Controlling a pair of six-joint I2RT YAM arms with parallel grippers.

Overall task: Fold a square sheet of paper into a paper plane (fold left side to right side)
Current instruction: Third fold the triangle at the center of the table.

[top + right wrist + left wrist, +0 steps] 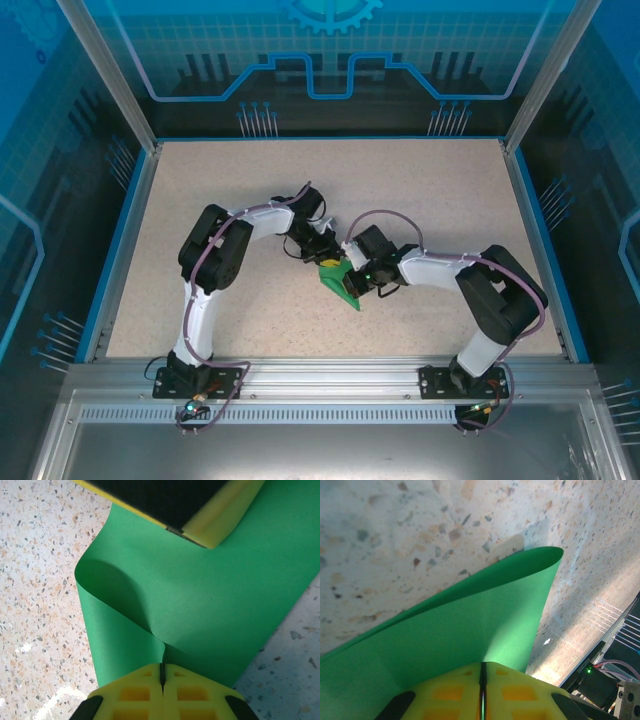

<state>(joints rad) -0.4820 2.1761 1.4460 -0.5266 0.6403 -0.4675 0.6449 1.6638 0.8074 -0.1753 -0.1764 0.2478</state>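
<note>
**Square sheet of paper (338, 282) pinched from both sides**

The right gripper (162, 674) was closed tight on the curled green sheet's near edge, above the table (420, 190). Just beyond, the left gripper (482, 677) was clamped shut on the opposite edge.

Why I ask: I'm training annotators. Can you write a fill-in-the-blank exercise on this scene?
1. The sheet of paper is ___ in colour.
2. The left gripper is ___, not open, on the paper.
3. The right gripper, pinching the paper as well, has ___ fingers.
Missing words: green; shut; yellow.
</note>
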